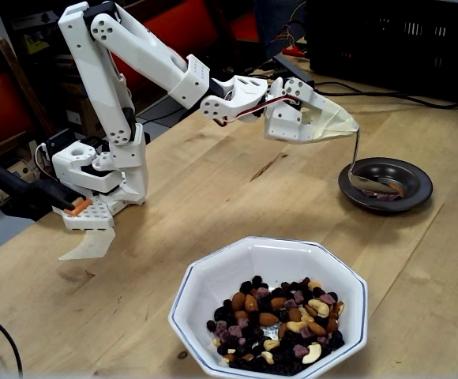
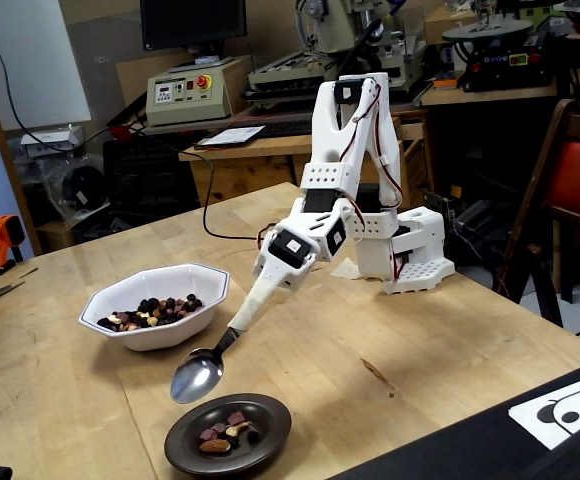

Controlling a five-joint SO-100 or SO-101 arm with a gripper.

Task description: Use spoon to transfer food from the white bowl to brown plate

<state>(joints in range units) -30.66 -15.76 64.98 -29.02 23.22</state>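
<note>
The brown plate sits on the wooden table and holds a few pieces of food. The silver spoon hovers just above the plate, rolled over and empty. In a fixed view its oval bowl hangs over the plate's left rim. My gripper, wrapped in beige tape, is shut on the spoon's handle. The white bowl, octagonal with a blue rim line, stands apart from the plate. It holds a heap of nuts and dried fruit.
The arm's white base is clamped at the table's edge, with a loose white part beside it. A dark crate stands behind the plate. A black panel lies along the near right table edge.
</note>
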